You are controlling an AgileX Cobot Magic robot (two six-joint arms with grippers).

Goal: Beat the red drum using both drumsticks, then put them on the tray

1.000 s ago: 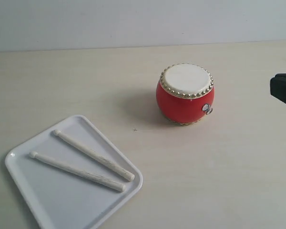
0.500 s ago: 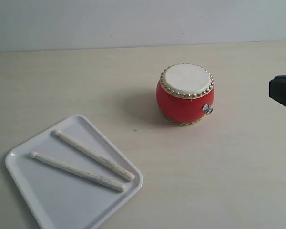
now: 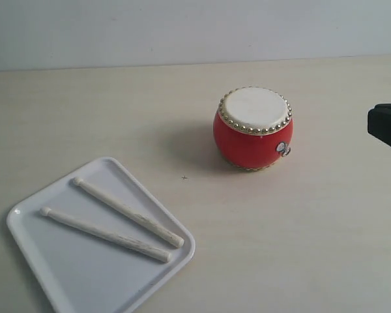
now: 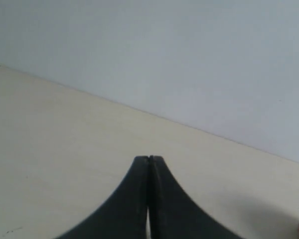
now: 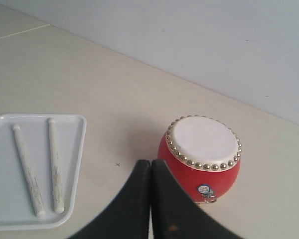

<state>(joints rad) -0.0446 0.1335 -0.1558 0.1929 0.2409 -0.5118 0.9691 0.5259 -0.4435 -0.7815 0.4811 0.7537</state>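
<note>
Both closed, empty: left gripper point(image 4: 149, 159), right gripper point(image 5: 150, 162). On tray point(image 3: 85, 287) sticks point(image 3: 128, 212) side by side, beyond drum point(image 3: 247, 147) from right gripper, well apart; left gripper likely nearer.

A pale, cream-coloured table point(image 3: 326, 248) with a faint lengthwise grain fills most of the exterior view, from the near edge to the far side. Behind it stands a plain light grey wall point(image 3: 182, 29), which meets the table's far edge in a straight line that climbs slightly toward the right. Near the middle of the table sits a tiny dark cross-shaped mark point(image 3: 184, 177). The surface looks matte and evenly lit.
</note>
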